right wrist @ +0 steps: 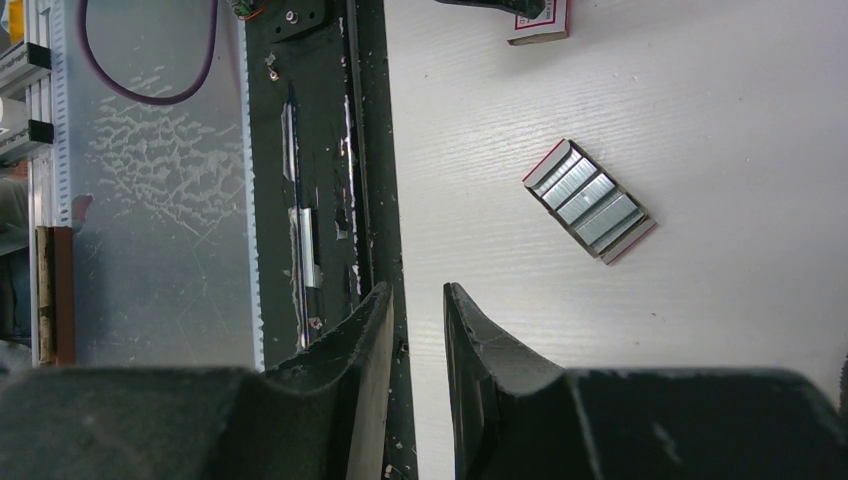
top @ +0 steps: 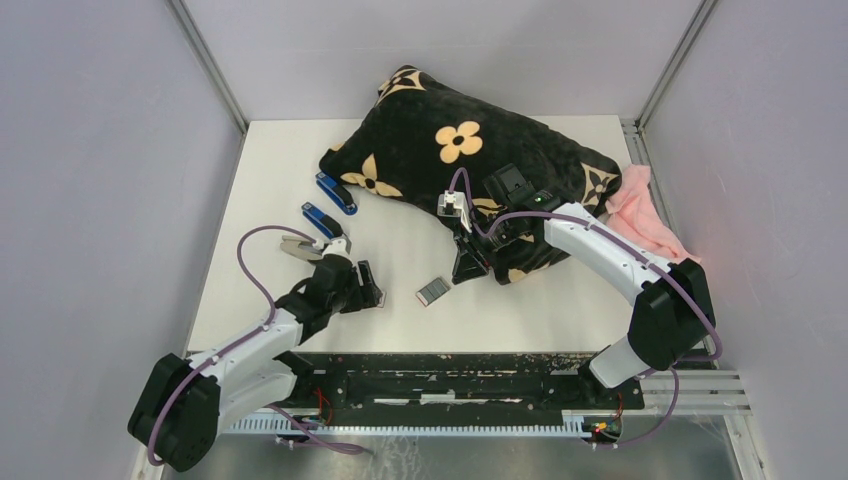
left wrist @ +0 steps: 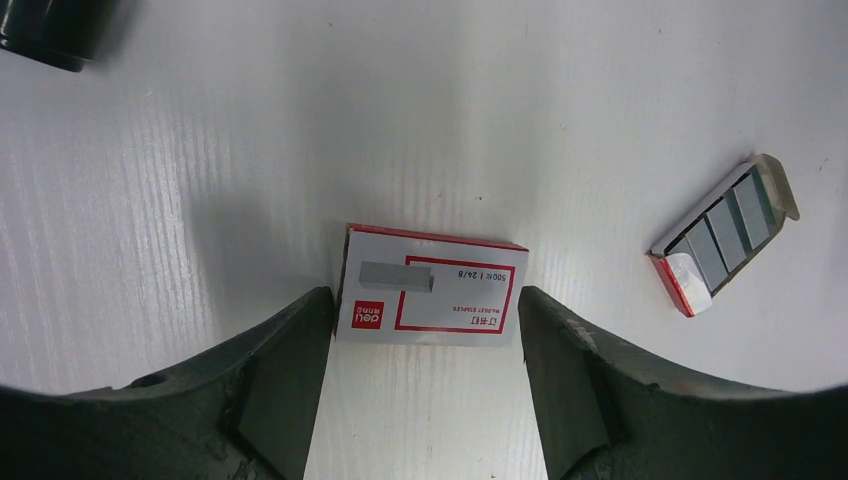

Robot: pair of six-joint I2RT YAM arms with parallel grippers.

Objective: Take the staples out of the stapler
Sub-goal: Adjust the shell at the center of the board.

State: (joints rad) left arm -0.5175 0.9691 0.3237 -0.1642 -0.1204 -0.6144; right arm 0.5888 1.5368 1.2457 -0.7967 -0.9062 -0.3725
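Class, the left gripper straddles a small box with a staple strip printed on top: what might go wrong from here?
1. The staple strip is only printed on the red-and-white box between the open fingers of the left gripper. Closing may grab the box crooked, or knock it away.
2. The open tray of strips sits nearby; a sweep might scatter them.

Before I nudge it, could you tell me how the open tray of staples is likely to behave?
The tray lies flat on the smooth table, so it would probably slide rather than tip. It has no lid and the staples sit as separate strips, so tilting it could spill them. Its thin card walls would likely buckle under a firm pinch.
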